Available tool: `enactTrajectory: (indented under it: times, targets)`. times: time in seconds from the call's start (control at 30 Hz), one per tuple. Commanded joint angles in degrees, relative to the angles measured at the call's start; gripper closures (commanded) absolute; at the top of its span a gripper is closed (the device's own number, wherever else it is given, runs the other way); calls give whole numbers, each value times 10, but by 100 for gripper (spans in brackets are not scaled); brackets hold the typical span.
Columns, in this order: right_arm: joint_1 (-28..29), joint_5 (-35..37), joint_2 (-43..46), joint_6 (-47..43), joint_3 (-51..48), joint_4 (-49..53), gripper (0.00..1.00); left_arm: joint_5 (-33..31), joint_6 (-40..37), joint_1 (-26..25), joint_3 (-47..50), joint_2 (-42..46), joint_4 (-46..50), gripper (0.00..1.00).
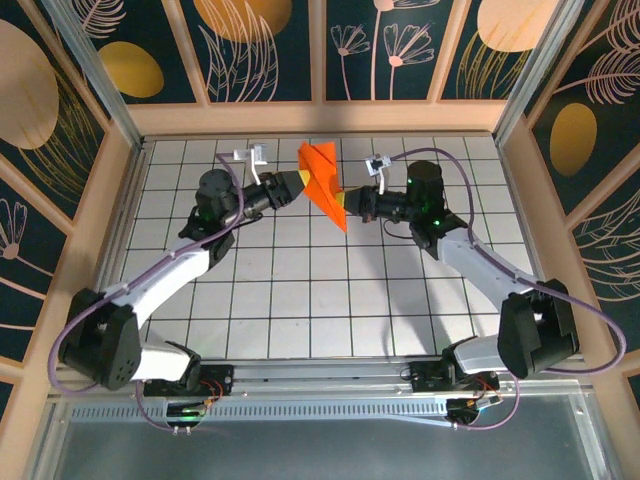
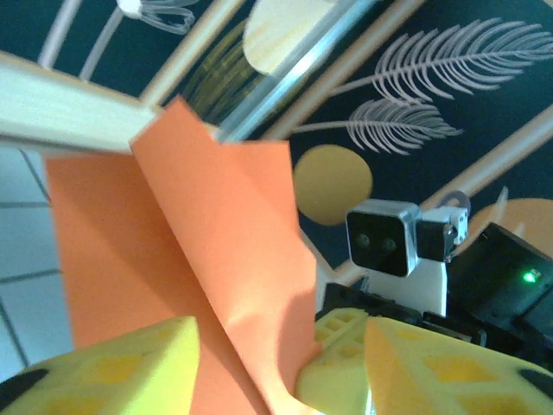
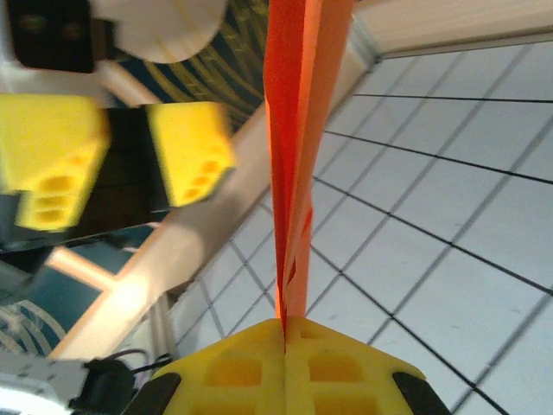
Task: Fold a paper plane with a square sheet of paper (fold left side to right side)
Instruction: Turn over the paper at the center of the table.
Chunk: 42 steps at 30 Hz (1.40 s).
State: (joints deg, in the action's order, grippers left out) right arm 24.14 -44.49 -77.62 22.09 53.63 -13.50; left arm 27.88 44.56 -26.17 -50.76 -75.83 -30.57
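Note:
The square sheet of paper, bright orange and folded into a pointed paper plane (image 1: pixel 322 183), hangs in the air above the far middle of the table. My right gripper (image 1: pixel 346 206) is shut on its lower edge. In the right wrist view the yellow pads meet on the thin folded layers (image 3: pixel 298 130) at the gripper (image 3: pixel 285 327). My left gripper (image 1: pixel 297 183) stands open just left of the paper. In the left wrist view its fingers (image 2: pixel 108 367) sit apart with the orange paper (image 2: pixel 216 233) between them, untouched. The open left gripper (image 3: pixel 125 151) also faces the right wrist camera.
The white gridded table (image 1: pixel 300 290) lies below both arms. A wooden frame (image 1: pixel 320 118) and patterned dark walls close in the back and sides. The right arm's wrist camera (image 2: pixel 384 238) sits close in front of my left gripper.

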Motion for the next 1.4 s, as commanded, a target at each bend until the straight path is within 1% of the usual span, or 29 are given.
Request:
enactTrajectory:
  times: [0.0,0.03,0.1,0.17,0.3,0.47,0.53,0.6,0.67,0.8,0.9,0.97,1.2,1.27,1.37]
  targets:
    - [27,141,26,-80,48,133,100,-123,-79,-1,18,53,88,42]
    - [40,184,26,-96,59,162,100,-145,-88,-1,24,66,100,41]
    - [79,301,18,-131,89,228,100,-199,-107,-2,37,96,129,37]
    - [117,413,4,-147,117,278,100,-248,-121,-1,46,123,159,34]
    - [167,612,-39,-143,172,359,100,-347,-151,-1,60,184,209,29]
    - [215,784,-105,-129,227,433,100,-464,-166,-1,92,263,228,19]
    - [232,834,-136,-124,246,461,100,-503,-168,-1,101,286,237,17]
    - [248,880,-169,-117,265,491,100,-528,-172,-1,106,303,247,15]
    - [262,925,-204,-108,283,521,100,-540,-176,-2,109,315,254,14]
    - [275,973,-277,-90,312,569,100,-542,-178,-1,115,326,256,11]
    - [280,982,-329,-70,329,596,100,-542,-179,-1,119,328,253,10]
    - [283,967,-356,-61,330,592,100,-540,-180,-1,119,326,252,10]
    - [290,862,-433,-56,348,568,98,-538,-184,-1,116,319,249,9]
    - [290,824,-437,-56,351,556,93,-536,-186,-2,111,314,248,9]
    - [289,767,-423,-53,343,523,77,-525,-185,-1,101,300,245,9]
